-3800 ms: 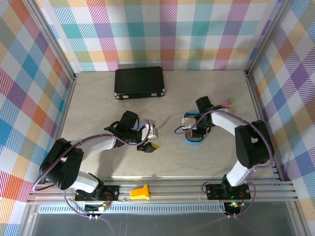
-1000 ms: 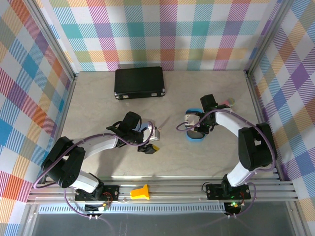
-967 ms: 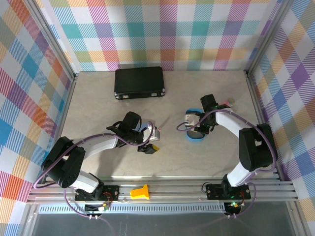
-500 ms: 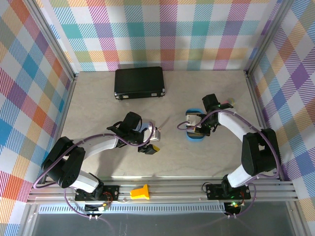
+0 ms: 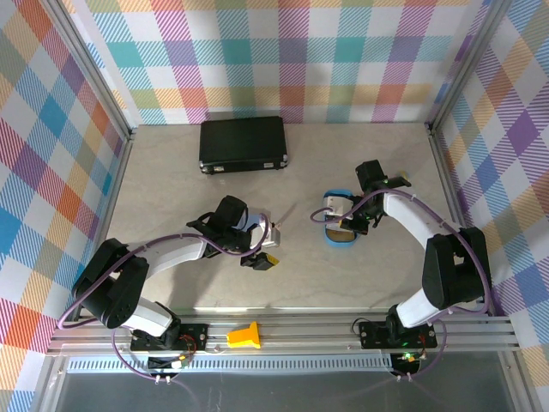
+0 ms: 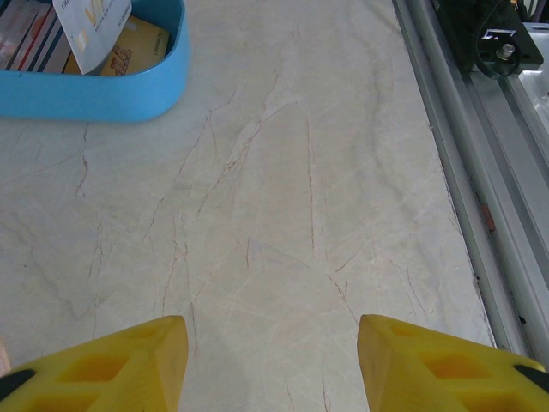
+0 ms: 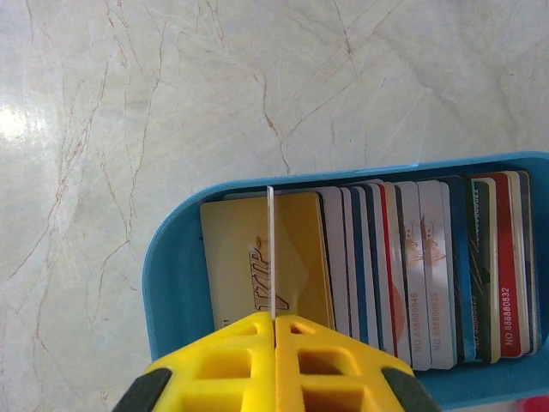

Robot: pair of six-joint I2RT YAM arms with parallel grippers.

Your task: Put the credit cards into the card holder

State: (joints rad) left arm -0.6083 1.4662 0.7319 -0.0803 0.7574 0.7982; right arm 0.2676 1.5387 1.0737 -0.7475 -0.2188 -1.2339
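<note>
Right gripper [image 7: 274,330] pinched shut on one credit card [image 7: 271,249] edge-on over the blue tray [image 7: 167,257]; left gripper [image 6: 270,360] half-open, empty, above table [image 6: 300,172].

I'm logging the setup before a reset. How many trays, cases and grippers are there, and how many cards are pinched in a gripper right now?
Blue tray: 1
Black case: 1
Grippers: 2, the left gripper and the right gripper
Card pinched in the right gripper: 1
Total: 5
The cards stacked in the tray overlap too much to count.
</note>
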